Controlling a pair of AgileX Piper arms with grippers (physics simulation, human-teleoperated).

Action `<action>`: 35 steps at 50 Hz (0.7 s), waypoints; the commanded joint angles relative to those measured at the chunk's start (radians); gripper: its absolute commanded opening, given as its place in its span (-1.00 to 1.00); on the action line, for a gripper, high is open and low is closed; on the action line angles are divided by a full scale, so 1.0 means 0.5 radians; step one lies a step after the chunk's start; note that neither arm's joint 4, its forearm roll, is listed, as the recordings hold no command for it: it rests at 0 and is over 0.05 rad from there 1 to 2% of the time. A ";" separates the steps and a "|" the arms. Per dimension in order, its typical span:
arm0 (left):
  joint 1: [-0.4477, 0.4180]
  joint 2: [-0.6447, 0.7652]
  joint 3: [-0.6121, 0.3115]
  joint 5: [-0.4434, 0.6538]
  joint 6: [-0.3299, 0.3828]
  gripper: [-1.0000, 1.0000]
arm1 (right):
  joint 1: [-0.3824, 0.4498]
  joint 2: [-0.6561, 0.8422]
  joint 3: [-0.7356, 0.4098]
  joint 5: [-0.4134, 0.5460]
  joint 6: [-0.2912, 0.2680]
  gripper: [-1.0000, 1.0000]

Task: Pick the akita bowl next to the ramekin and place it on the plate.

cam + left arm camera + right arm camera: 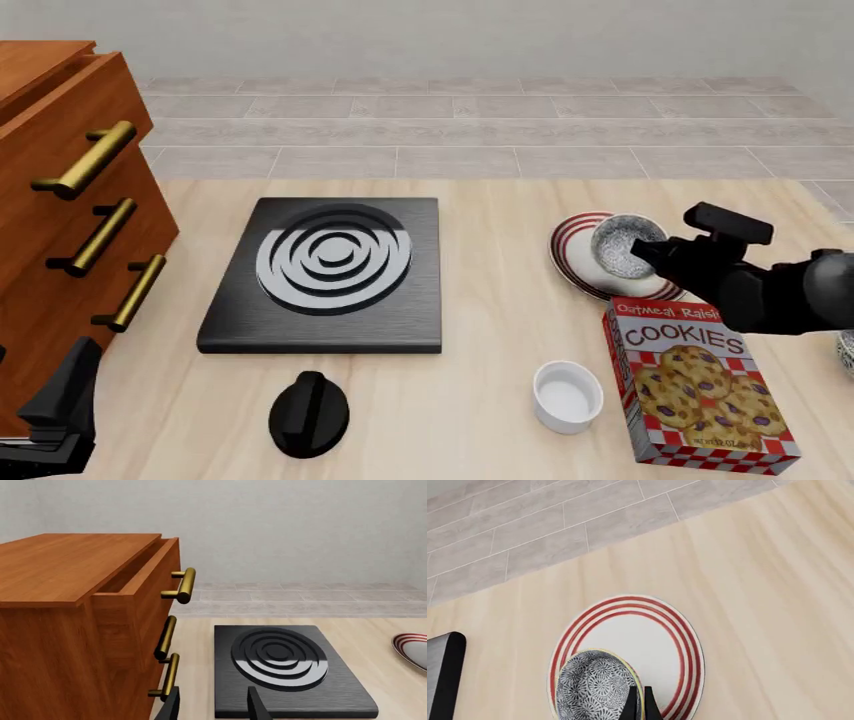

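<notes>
Over at the right of the front view, the right gripper (650,252) is clenched on the rim of the bowl (621,247), holding it tilted over the plate (577,262). The ramekin (567,396) sits lower down, just left of the cookie box (699,380). The left gripper (213,705) hangs released near the dresser (73,625), facing the black burner (283,667) on the surface (494,330)

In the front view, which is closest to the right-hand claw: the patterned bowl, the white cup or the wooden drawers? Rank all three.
From the right gripper:
1. Akita bowl, pinched at its rim, over the plate.
2. Ramekin, nearer the camera.
3. Wooden drawers, far left.
</notes>
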 commanded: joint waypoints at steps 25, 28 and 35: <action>0.000 0.000 0.000 0.000 0.000 1.00 | -0.021 0.096 -0.105 0.008 -0.004 -1.00; 0.000 0.000 0.000 0.000 0.000 1.00 | -0.023 0.110 -0.125 0.018 -0.004 -1.00; 0.000 0.000 0.000 0.000 0.000 1.00 | -0.028 0.133 -0.158 0.034 -0.010 -1.00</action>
